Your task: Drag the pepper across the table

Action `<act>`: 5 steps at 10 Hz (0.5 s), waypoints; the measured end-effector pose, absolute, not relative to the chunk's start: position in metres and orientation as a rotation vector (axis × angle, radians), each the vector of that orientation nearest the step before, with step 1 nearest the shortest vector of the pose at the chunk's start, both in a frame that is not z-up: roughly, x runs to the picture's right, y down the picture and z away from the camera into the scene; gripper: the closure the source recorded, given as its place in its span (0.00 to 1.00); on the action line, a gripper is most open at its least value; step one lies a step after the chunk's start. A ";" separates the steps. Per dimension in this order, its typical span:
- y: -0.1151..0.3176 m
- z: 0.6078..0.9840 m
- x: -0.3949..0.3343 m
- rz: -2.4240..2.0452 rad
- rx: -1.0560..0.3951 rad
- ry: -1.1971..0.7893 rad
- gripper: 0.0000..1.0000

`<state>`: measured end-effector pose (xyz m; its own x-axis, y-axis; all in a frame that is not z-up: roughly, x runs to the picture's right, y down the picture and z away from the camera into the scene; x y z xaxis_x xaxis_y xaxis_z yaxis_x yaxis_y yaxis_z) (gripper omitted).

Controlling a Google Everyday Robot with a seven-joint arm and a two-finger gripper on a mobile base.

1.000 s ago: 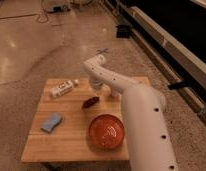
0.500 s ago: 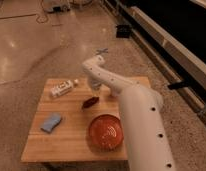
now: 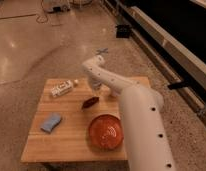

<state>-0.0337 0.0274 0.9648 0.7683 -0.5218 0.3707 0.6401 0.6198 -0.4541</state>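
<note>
Pepper lies near the middle of the wooden table, just behind the orange-red bowl. Directly above and behind it, the gripper points down from the white arm with its fingers partly open, holding nothing visible. A white bottle lies toward the far left, a blue sponge nearer the left edge.

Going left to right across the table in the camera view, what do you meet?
Blue sponge → white packet → pepper, with the partly open end effector just above it → orange-red bowl.
</note>
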 end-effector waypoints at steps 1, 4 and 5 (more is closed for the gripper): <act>0.029 0.966 -0.025 -0.670 -0.603 -0.207 0.59; 0.025 0.965 -0.030 -0.664 -0.602 -0.193 0.59; 0.026 0.967 -0.031 -0.656 -0.608 -0.207 0.59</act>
<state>-0.0307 0.0261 0.9669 0.7796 -0.5088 0.3650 0.6262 0.6272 -0.4632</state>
